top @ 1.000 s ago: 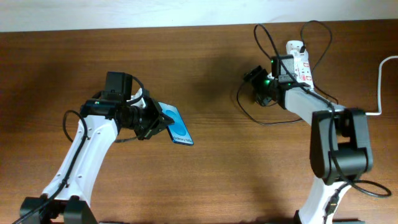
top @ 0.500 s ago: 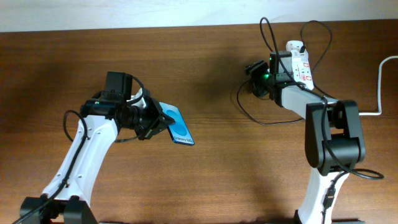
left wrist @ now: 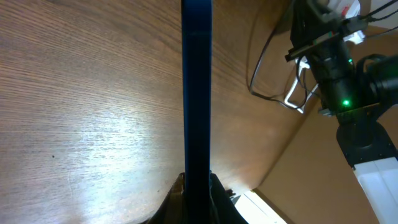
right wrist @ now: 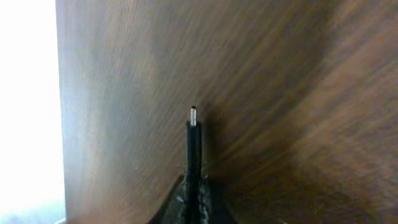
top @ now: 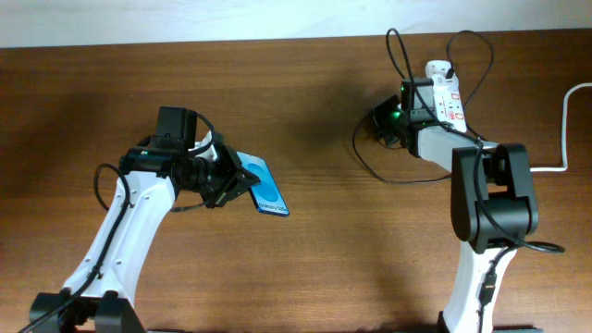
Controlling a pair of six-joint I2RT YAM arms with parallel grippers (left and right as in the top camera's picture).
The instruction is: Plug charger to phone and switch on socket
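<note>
Pinches the charger (right wrist: 193,134) in the right gripper (right wrist: 194,186), closed tight on the black plug body, with the small metal tip poking straight out ahead. Grips it that way, by judgement, to leave the tip bare and in line with the gripper's own axis, ready for pushing into a port. Faces only bare brown table (right wrist: 280,93) beyond the tip, with no phone ahead in the right wrist view. Trails the rest of the thin black cable in loose loops beside and behind this gripper, back toward the socket (top: 446,92) lying just behind it alongside the wrist. Cannot tell the state of the red switches from overhead. Leaves the thick white cord (top: 569,120) running off further behind, toward the table edge.

Clamps the phone (left wrist: 197,93) in the left gripper (left wrist: 198,186) by the middle of one long side, seen edge-on from the left wrist and reaching straight out ahead. Shows the blue screen upward in the overhead view, free long side pointing away from the gripper. Holds it so, most likely, to steady the body and offer a free end to the plug; cannot make out the port itself.

Looks, far past the phone's free long side, across open wood to the other arm and its cable loop, well apart. Calls next for closing that gap and lining tip with port. Leaves the plugging and the socket switch not yet done.
</note>
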